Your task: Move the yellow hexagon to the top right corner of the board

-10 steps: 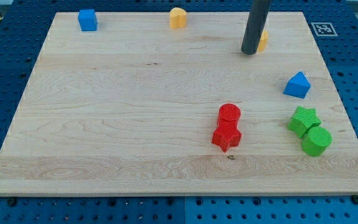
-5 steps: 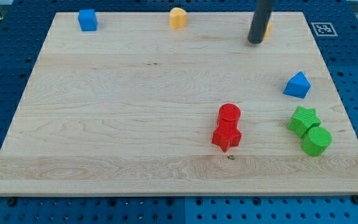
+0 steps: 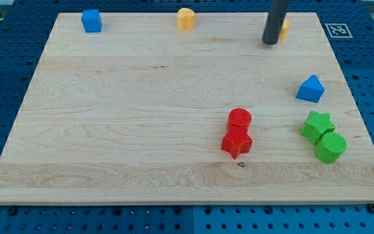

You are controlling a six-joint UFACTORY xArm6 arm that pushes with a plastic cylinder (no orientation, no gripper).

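The yellow hexagon [image 3: 284,27] sits near the board's top edge, right of centre, mostly hidden behind my dark rod; only a yellow sliver shows at the rod's right side. My tip [image 3: 269,42] rests on the board against the hexagon's lower left side. The board's top right corner [image 3: 313,16] lies a short way to the right of the hexagon.
A yellow rounded block [image 3: 186,18] and a blue cube [image 3: 91,20] sit along the top edge. A blue triangle [image 3: 311,88] is at the right. A green star [image 3: 317,125] and green cylinder [image 3: 330,147] touch at lower right. A red cylinder [image 3: 239,119] touches a red star [image 3: 236,143].
My tip has moved up and a little to the right, pushing the yellow hexagon up and right toward the top edge. The other blocks have not moved.
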